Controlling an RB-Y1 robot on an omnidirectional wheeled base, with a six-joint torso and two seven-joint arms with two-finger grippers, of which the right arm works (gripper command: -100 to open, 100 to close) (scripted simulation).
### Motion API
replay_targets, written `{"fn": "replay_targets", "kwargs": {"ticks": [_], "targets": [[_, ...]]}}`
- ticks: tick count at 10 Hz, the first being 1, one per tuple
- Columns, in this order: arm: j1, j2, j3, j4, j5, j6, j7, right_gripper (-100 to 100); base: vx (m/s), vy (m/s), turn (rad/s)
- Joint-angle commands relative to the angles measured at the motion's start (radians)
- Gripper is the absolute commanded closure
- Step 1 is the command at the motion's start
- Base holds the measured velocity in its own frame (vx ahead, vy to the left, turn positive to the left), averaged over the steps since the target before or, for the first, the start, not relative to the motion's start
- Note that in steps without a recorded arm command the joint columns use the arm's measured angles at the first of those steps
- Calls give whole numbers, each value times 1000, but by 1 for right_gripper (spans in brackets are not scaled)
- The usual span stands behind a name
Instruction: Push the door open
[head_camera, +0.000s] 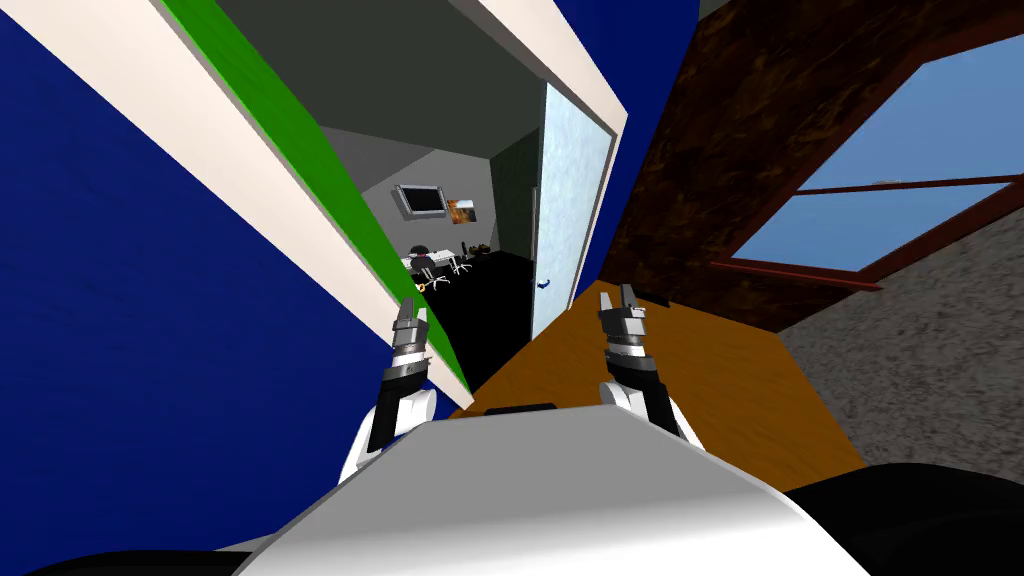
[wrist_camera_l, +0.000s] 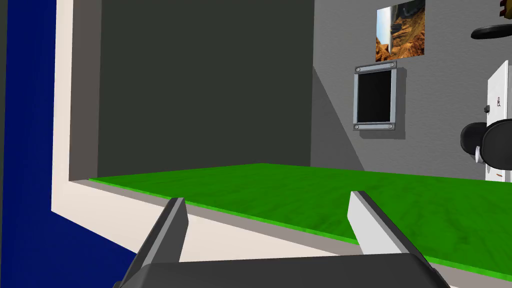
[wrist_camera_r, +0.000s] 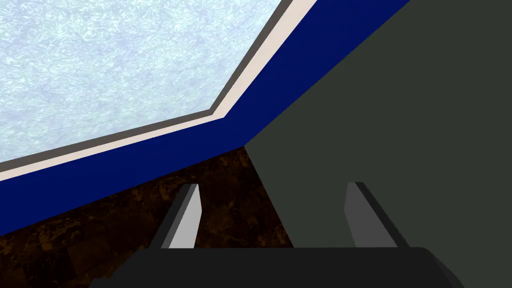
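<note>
Pale frosted blue-white door leaf (head_camera: 570, 200), standing ahead and slightly to the right, still shut in line with the frame so that it fills the right side of the opening; a small dark blue handle (head_camera: 545, 284) sits low on its near edge. In the right wrist view the same leaf (wrist_camera_r: 100, 65) is bordered by a cream strip, then a blue band, then dark brown wall. The cream door frame (head_camera: 290, 225) encloses the opening; its left side carries a bright green surface (head_camera: 300, 155), seen in the left wrist view as a broad green plane (wrist_camera_l: 300, 195) running past the fingers. Between this green side and the door's edge the passage lies open, showing a black area (head_camera: 490, 310) at floor level and, further in, a grey wall with a dark framed screen (head_camera: 421, 200), an orange-toned picture (head_camera: 461, 211) and black chairs (head_camera: 424, 265) beside white furniture. The right gripper (head_camera: 622, 300) is raised near the door's lower corner and apart from it, its fingers spread wide and holding nothing (wrist_camera_r: 272, 185). The left gripper (head_camera: 410, 315) is just beside the foot of the green left side, its fingers likewise wide and empty (wrist_camera_l: 265, 200). Deep blue wall (head_camera: 120, 300) flanks the frame on the left. Orange-brown floor (head_camera: 720, 400) runs under the right arm to a dark brown mottled wall (head_camera: 760, 100) with a red-framed window (head_camera: 900, 170).
</note>
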Motion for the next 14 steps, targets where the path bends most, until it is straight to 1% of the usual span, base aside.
{"fn": "replay_targets", "kwargs": {"ticks": [1, 3, 4, 5, 9, 14], "targets": [[-11, -7, 8, 34, 2, -6, 0, -100, 163, -54, 67], [-28, -16, 19, 86, 6, -15, -1, -100, 65, -114, 102], [-33, -19, 23, 102, 7, -17, -1, -100, 56, -107, 50], [-44, -24, 30, 135, 9, -23, -1, -100, 65, -114, 63], [-71, -34, 48, 219, 15, -37, -1, -100, 91, -103, 69], [-111, -45, 75, 342, 23, -58, -2, -100, 75, -97, 77]]}}
